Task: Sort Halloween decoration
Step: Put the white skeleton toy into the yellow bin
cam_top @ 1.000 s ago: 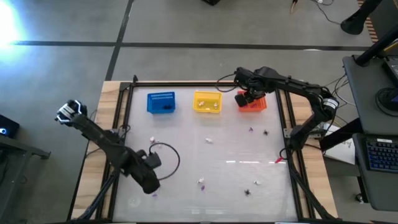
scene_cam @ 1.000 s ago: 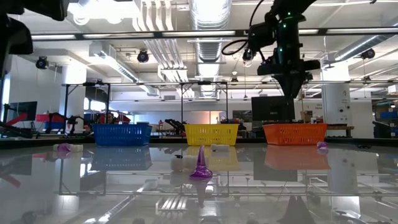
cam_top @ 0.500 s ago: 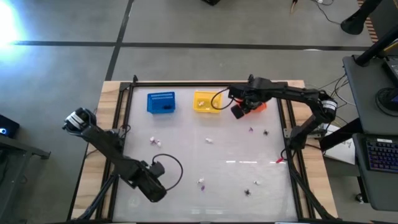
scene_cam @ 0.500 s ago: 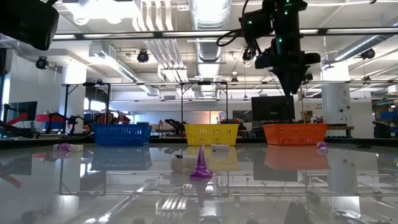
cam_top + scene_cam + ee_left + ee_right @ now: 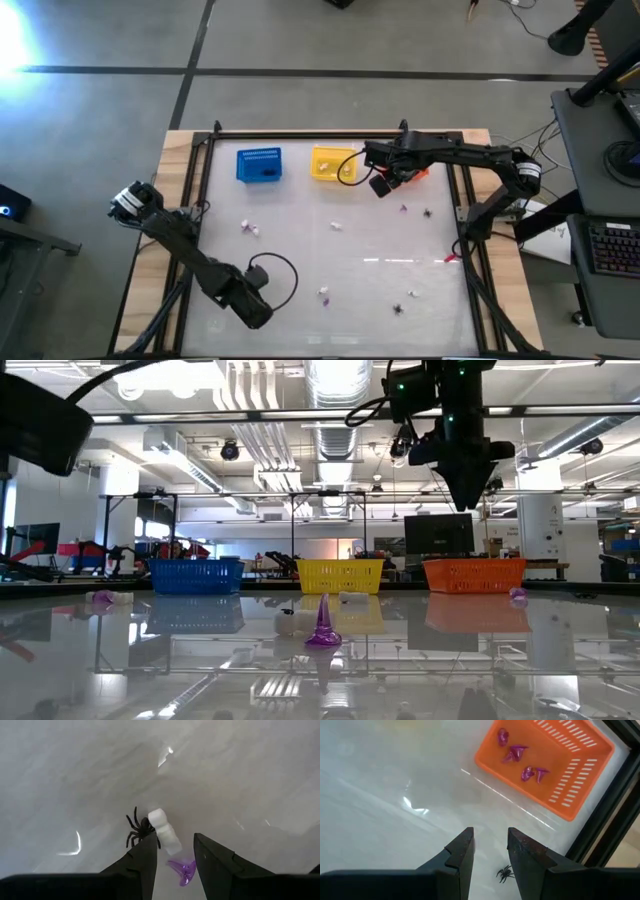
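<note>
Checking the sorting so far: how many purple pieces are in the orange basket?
4 purple trinkets lie in the orange basket: one, a second, and two touching. Nothing seems hidden.

Three mesh baskets were set in a row toward the table's 12 o'clock edge: a blue basket [image 5: 259,165] at 11 o'clock, a yellow basket [image 5: 331,163] at 12 o'clock, and an orange-red basket [image 5: 547,765] at 1 o'clock. A keyboard [image 5: 612,248] was seen at 3 o'clock, off the table [image 5: 370,235].
</note>
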